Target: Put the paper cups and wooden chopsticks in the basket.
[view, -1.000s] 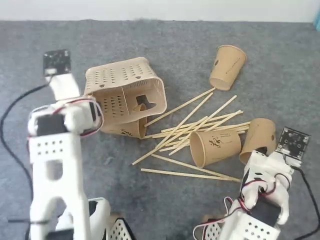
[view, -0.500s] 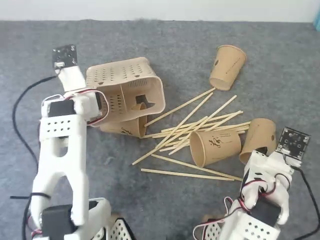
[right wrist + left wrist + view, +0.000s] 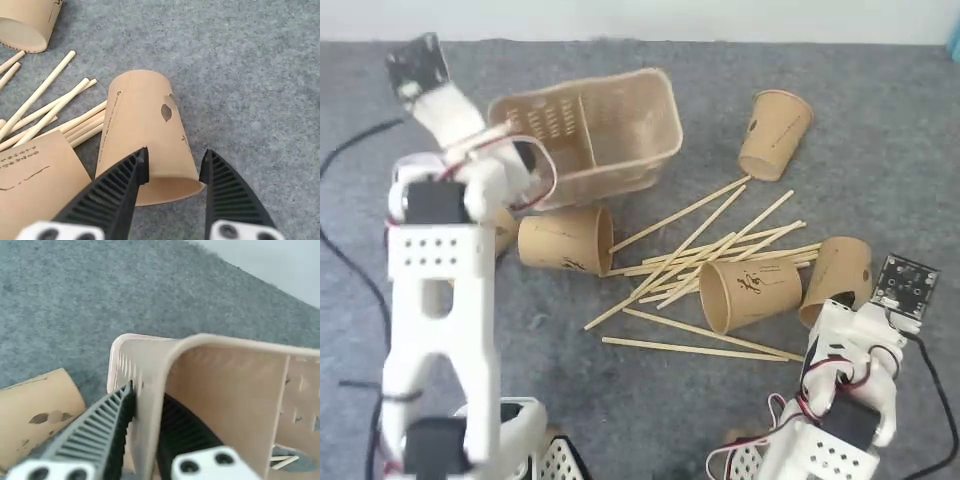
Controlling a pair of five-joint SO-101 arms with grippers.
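Left wrist view: left gripper [image 3: 146, 396] is pinching the basket [image 3: 225, 385] wall.
Open-jawed, the right gripper [image 3: 175, 154] is hanging over a cup [image 3: 142, 115].

The high view overlooks the whole counter [image 3: 880, 120], sharing the basket [image 3: 620, 130] with the close left wrist view and a cup [image 3: 835, 275], well apart from the basket, with the right.
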